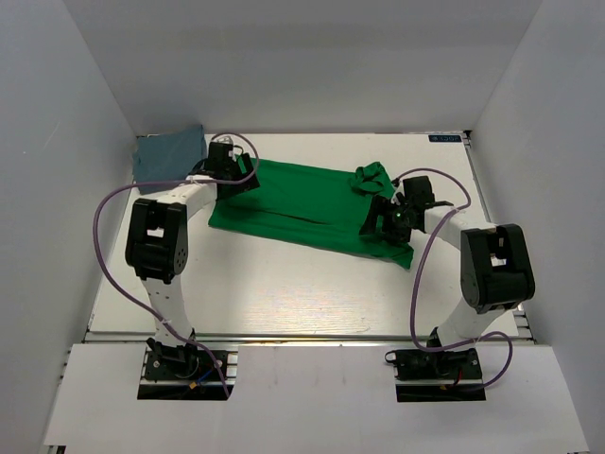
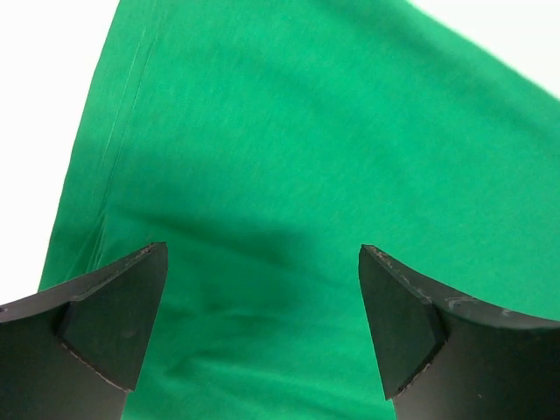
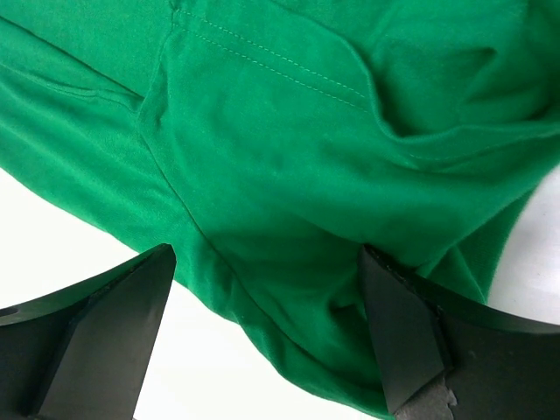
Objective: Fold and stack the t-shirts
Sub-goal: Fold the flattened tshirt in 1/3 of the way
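From the top external view, two t-shirts lie on the white table (image 1: pixel 284 293). One green t-shirt (image 1: pixel 302 210) is spread slantwise across the middle. One grey-blue t-shirt (image 1: pixel 170 151) lies folded flat in the far left corner, apart from both grippers. The left gripper (image 1: pixel 236 175) is over the green shirt's left end, and the right gripper (image 1: pixel 388 225) is over its crumpled right end.

In the left wrist view, the left gripper (image 2: pixel 262 324) has its jaws spread wide and holds nothing. Smooth green t-shirt (image 2: pixel 306 157) fills the space under and beyond both fingers (image 2: pixel 114 315).

In the right wrist view, the right gripper (image 3: pixel 262 337) is also spread wide and empty. The green t-shirt (image 3: pixel 289 157), with its folded, stitched hem, lies just ahead of the two fingers (image 3: pixel 407 341). Bare table (image 3: pixel 79 236) shows at the left.
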`<state>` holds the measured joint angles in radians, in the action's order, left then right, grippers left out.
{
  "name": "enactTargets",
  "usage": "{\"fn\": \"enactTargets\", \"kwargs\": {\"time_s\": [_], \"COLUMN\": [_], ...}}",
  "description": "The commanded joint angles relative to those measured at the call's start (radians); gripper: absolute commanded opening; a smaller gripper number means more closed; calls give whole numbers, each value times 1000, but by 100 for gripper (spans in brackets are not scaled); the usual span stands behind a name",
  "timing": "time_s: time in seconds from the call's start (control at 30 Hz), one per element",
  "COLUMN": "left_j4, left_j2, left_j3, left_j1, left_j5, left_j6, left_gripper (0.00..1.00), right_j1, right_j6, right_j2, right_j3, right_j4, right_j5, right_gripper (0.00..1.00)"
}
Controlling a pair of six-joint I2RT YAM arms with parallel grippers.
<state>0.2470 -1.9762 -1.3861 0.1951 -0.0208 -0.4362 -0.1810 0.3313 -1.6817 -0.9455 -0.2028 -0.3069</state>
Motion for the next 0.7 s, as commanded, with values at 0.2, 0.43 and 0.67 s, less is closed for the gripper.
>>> {"fn": "enactTargets", "kwargs": {"time_s": [0.2,0.43,0.67], "left_j4": [29,54,78], "left_j2": [-125,66,157], "left_j3": [-256,-42,108], "left_j1": [-23,-23,-23], "left_j5": [-74,-63,-172], "left_j6": [-42,-44,-78], "left_gripper": [100,100,100], "right_j1": [8,6,5], "right_j6": [-21,-32,-41], "right_j2": [62,48,45], "right_j3": [13,1,-3], "right_j4": [-23,-21,-27], "right_j5": [43,23,19], "right_gripper": [90,90,90]}}
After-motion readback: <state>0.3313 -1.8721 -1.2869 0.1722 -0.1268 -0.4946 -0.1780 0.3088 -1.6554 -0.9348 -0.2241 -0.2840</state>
